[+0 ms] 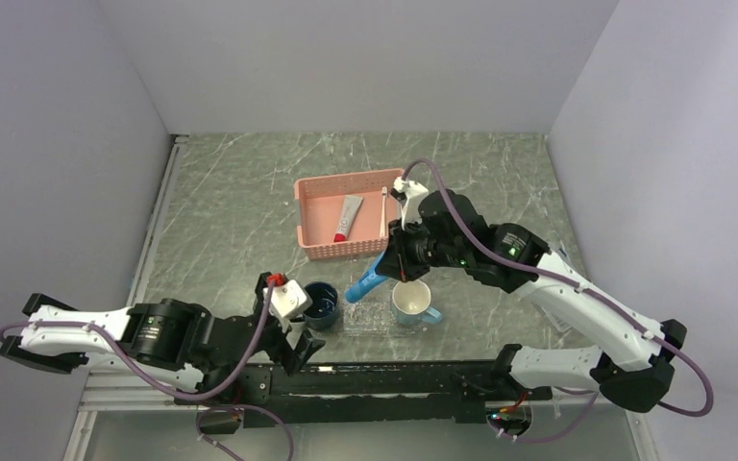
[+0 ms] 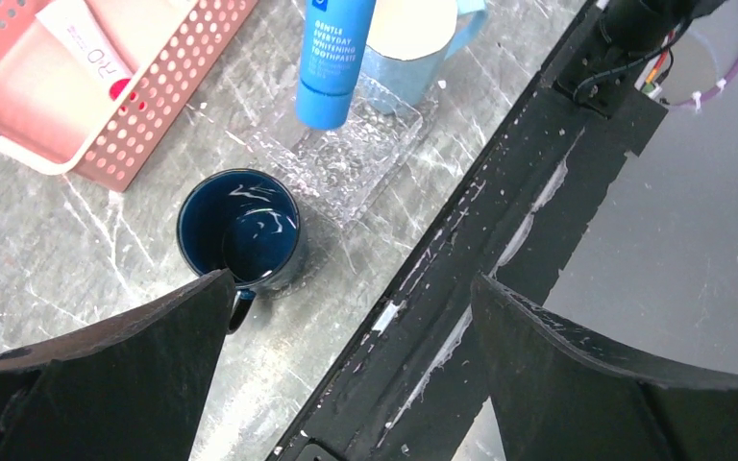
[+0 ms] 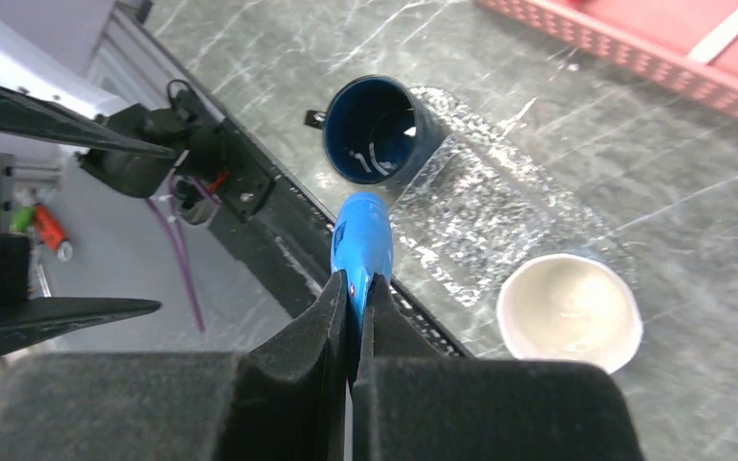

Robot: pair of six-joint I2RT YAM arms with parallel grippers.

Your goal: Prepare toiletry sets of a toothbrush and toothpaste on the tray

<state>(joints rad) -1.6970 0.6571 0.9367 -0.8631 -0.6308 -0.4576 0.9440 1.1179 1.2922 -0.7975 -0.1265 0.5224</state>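
Above glittery tray point(image 2: 346, 158), flat blue toothpaste point(image 2: 332, 58)

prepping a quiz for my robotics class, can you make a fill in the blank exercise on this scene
1. The right gripper is shut on a toothpaste tube whose colour is ____.
2. The white toothpaste with a red end lies in the ____ basket.
3. The left gripper is ____ and holds nothing.
4. In the top view, the dark blue mug stands at the clear tray's ____ end.
Missing words: blue; pink; open; left
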